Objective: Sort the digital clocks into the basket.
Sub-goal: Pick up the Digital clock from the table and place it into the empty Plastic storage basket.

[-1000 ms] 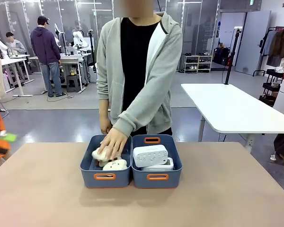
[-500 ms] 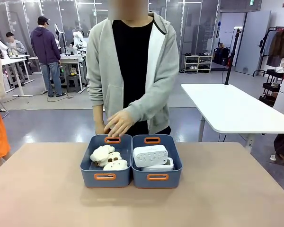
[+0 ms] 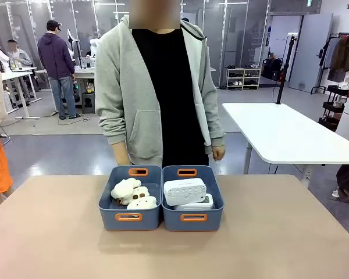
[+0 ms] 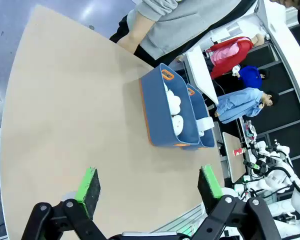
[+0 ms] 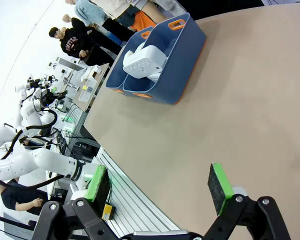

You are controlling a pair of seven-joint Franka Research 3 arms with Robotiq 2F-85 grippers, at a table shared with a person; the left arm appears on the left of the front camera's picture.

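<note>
Inside right basket [image 3: 214, 200], two clocks [image 3: 185, 190]

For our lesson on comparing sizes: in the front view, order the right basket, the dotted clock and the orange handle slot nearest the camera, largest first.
1. Right basket
2. Dotted clock
3. Orange handle slot

All sit close together, so nearness hardly affects this.

light grey zip hoodie [image 3: 123, 99] on the person, worn open, kangaroo pockets at the front, ribbed cuffs at the sleeve ends. plain black top [image 3: 168, 93] underneath. down at the left gripper [image 4: 149, 188]: black linked fingers with round pivot pins, bright green pads [image 4: 88, 185] at the tips. same build on the right gripper [image 5: 161, 188], black links, green pads [image 5: 219, 186].
</note>
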